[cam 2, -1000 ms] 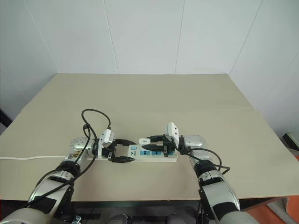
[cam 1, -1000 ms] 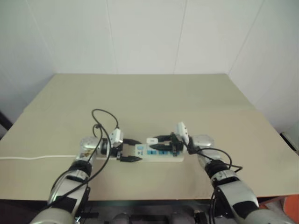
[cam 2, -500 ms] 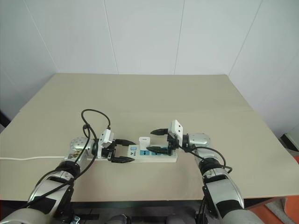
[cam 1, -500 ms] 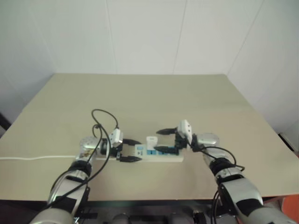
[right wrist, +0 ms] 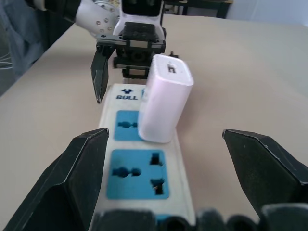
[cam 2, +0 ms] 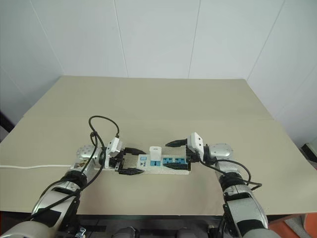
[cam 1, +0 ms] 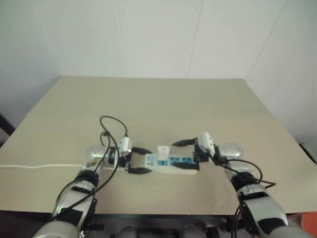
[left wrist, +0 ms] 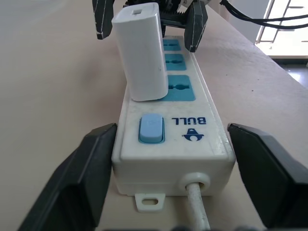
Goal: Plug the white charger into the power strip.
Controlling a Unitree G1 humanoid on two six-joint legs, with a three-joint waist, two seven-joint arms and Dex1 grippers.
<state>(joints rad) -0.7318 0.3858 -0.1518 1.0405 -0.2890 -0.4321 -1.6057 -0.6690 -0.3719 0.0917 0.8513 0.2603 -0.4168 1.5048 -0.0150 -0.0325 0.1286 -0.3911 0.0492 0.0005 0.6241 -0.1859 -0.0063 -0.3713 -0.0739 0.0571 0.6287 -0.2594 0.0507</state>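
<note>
The power strip (cam 2: pixel 174 161) lies near the table's front edge, blue sockets facing up. The white charger (cam 2: pixel 155 151) stands plugged into the socket nearest the switch, leaning slightly; it shows close up in the left wrist view as charger (left wrist: pixel 142 53) and in the right wrist view as charger (right wrist: pixel 163 98). My left gripper (cam 2: pixel 142 161) is open with its fingers on either side of the strip's cord end, not touching it. My right gripper (cam 2: pixel 167 155) is open over the strip's other end, its fingers (right wrist: pixel 86 178) spread wide and apart from the charger.
The strip's thin white cord (cam 2: pixel 34 167) runs left to the table's edge. Black wrist cables (cam 2: pixel 101 124) loop above my left arm. The tan table (cam 2: pixel 158 104) stretches back to white walls.
My right gripper opened, let go of the charger and drew back to the right. The charger stays standing in the strip. My left gripper opened a little wider.
</note>
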